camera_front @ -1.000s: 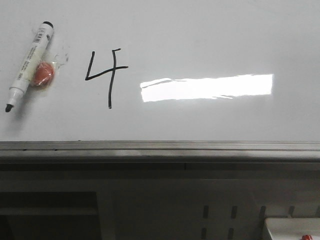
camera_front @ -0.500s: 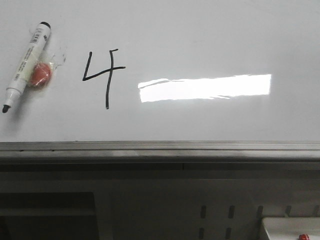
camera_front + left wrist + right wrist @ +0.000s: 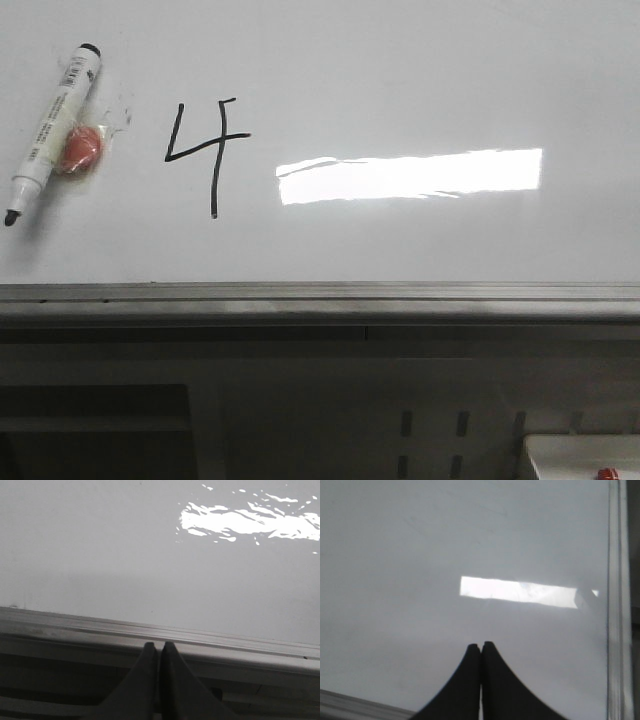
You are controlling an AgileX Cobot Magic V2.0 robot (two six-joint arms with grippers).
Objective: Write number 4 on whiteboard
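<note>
At the near edge of the whiteboard (image 3: 100,555), the left end effector (image 3: 160,647) has its two dark fingers pressed together with nothing between them; in the left wrist view the tips sit over the grey metal rail (image 3: 75,627) that runs along the board's edge, and whether they touch it cannot be told. The right end effector (image 3: 480,647) is likewise closed tight and empty, its tips over bare white surface, with a bright rectangular light reflection (image 3: 517,591) lying on the board beyond them and a strip of rail running along one side of that view.

Out on the board, as the front view shows it, the number 4 (image 3: 208,150) is drawn in thin black line, open at the top with a long stem (it stands left of the middle of the board). The same reflection lies just to the right of it, apart from the stem. To the left of the digit a marker (image 3: 52,117) with a white barrel and black cap lies slanted, its black tip pointing toward the near left. Tucked against the barrel on its right side is a small orange-red round thing (image 3: 80,147), and faint grey smudges (image 3: 122,118) show between it and the digit. Neither end effector appears in the front view.
</note>
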